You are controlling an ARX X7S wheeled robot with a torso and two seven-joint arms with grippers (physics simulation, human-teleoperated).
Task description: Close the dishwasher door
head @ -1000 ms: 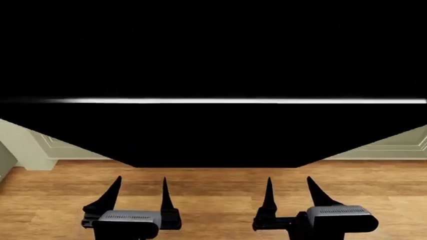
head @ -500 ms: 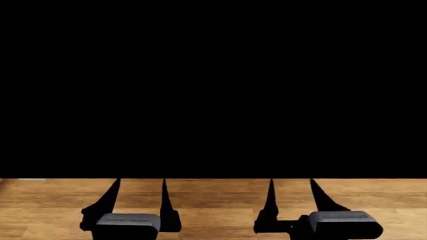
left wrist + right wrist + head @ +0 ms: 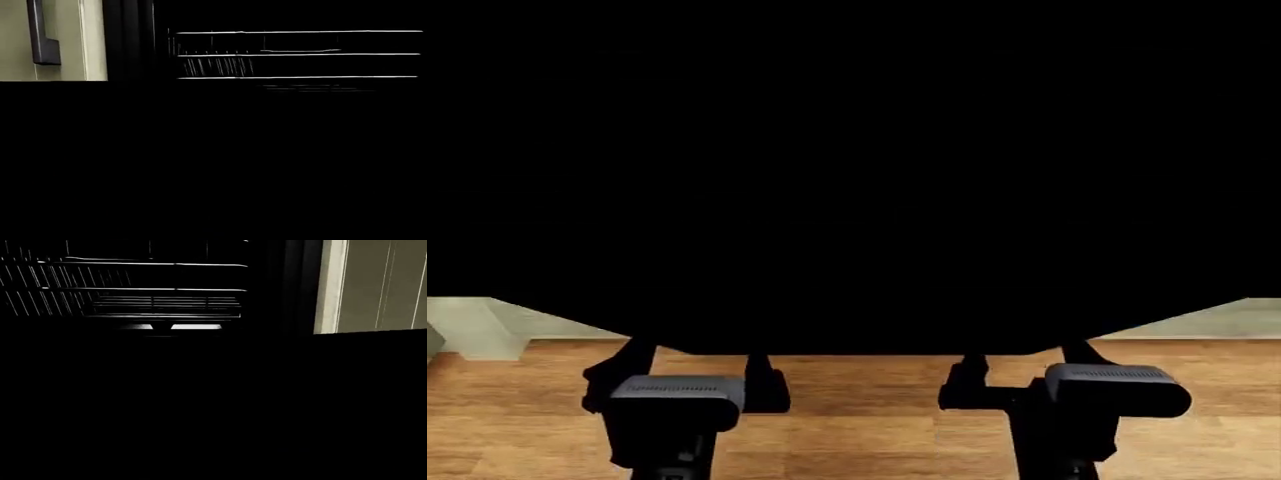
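Observation:
The dishwasher door (image 3: 854,200) is a large plain black panel filling most of the head view, with its near edge just above the floor strip. It also fills the lower part of the left wrist view (image 3: 213,165) and the right wrist view (image 3: 213,410). My left gripper (image 3: 694,360) and right gripper (image 3: 1024,358) are at that near edge. Their fingers stand apart, open and empty, with the tips hidden behind the door. White-lined racks (image 3: 293,55) (image 3: 133,290) show inside the dishwasher beyond the door.
A wooden floor (image 3: 854,420) lies below the door. Pale green cabinet fronts flank the dishwasher at the left (image 3: 507,325) and right (image 3: 1214,318). One cabinet with a vertical black handle (image 3: 41,35) shows in the left wrist view. Another green panel (image 3: 373,285) shows in the right wrist view.
Both grippers have moved forward, so their fingertips are now hidden at the door's near edge. The white strip across the door is gone, and the cabinet fronts show again at both sides.

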